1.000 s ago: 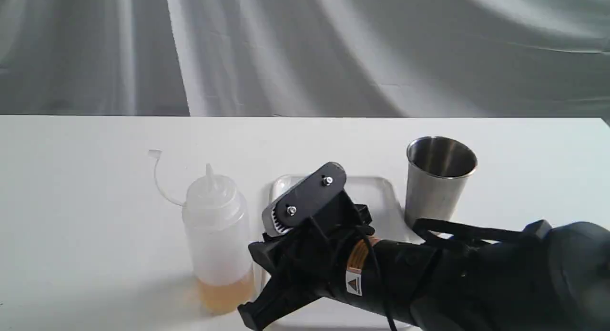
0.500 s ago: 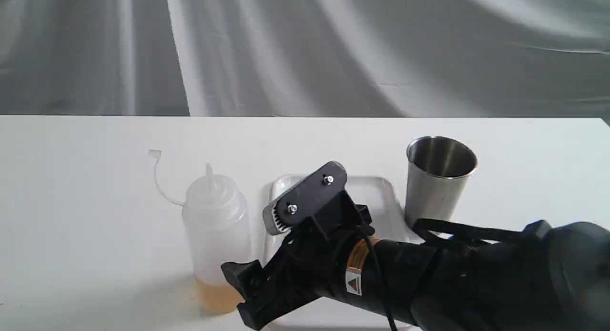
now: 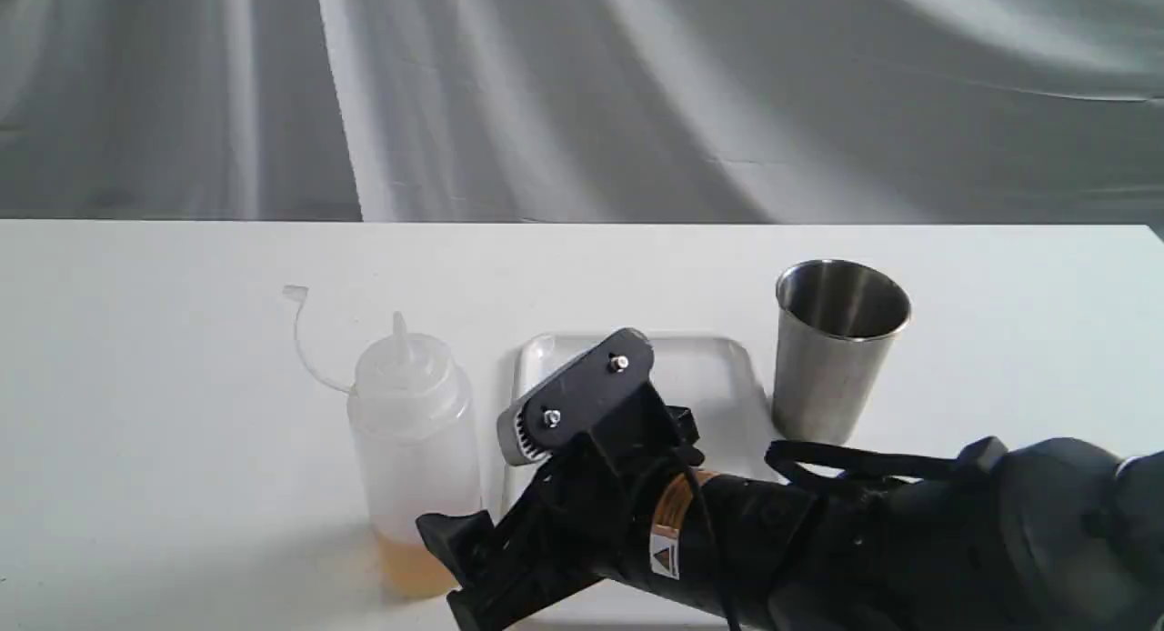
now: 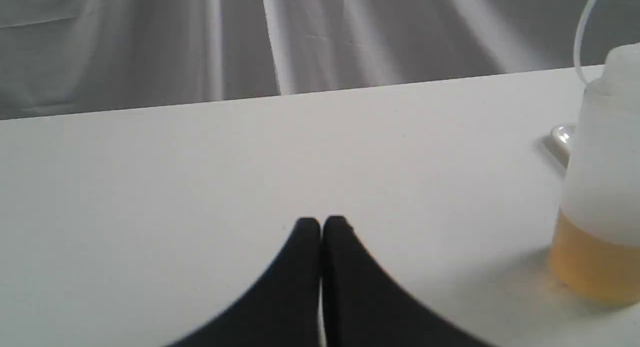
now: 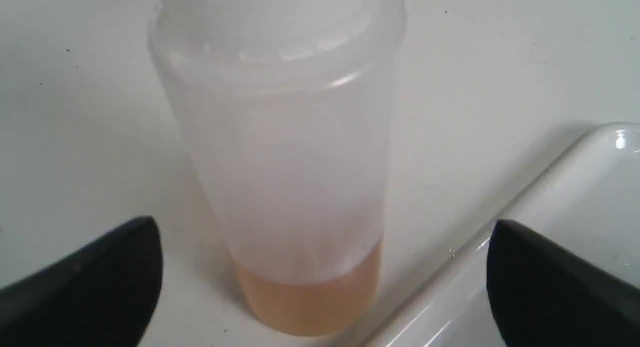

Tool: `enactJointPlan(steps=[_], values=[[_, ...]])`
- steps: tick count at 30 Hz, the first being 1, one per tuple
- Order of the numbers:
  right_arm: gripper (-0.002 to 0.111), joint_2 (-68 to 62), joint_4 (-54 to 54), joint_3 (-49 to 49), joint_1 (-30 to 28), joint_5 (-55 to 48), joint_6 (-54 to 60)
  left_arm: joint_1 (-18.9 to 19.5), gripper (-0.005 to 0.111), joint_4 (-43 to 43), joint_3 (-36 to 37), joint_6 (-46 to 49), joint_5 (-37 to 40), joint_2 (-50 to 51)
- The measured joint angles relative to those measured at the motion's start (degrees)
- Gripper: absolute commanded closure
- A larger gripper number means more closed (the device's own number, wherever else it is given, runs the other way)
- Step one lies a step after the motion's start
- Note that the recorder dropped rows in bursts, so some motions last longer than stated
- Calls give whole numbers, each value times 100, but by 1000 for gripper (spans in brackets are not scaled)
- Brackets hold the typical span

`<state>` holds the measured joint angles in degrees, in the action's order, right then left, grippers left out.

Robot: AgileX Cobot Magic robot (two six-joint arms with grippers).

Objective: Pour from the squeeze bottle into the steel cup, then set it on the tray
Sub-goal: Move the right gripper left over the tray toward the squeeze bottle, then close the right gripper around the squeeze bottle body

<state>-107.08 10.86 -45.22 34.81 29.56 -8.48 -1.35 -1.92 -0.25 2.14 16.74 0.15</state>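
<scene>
The squeeze bottle (image 3: 414, 449) stands upright on the table, left of the tray (image 3: 709, 376), with a little amber liquid at its base. Its cap strap curls up to the left. The steel cup (image 3: 837, 349) stands upright just right of the tray. My right gripper (image 3: 452, 565) is open at the bottle's lower right. In the right wrist view the bottle (image 5: 280, 162) sits ahead of the right gripper (image 5: 322, 232), whose wide-spread fingers do not touch it. The left gripper (image 4: 320, 222) is shut and empty over bare table, with the bottle (image 4: 600, 187) off to its side.
My right arm (image 3: 864, 540) lies low across the front right and hides the tray's near part. A grey cloth hangs behind the table's far edge. A corner of the tray (image 5: 575, 187) shows beside one right finger.
The right gripper's fingers have spread from nearly closed to wide open. The arm has sunk a little, close to the bottle's base. Bottle, cup and tray have not moved.
</scene>
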Motion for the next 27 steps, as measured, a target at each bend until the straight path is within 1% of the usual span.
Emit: enactJointPlan(steps=[4, 17, 27], values=[[22, -72, 0, -119, 0, -7, 0, 0, 107, 0, 0, 0, 0, 0], [23, -737, 138, -1165, 0, -266, 0, 0, 107, 0, 0, 0, 0, 0], [25, -1046, 162, -1613, 0, -312, 0, 0, 107, 0, 0, 0, 0, 0]])
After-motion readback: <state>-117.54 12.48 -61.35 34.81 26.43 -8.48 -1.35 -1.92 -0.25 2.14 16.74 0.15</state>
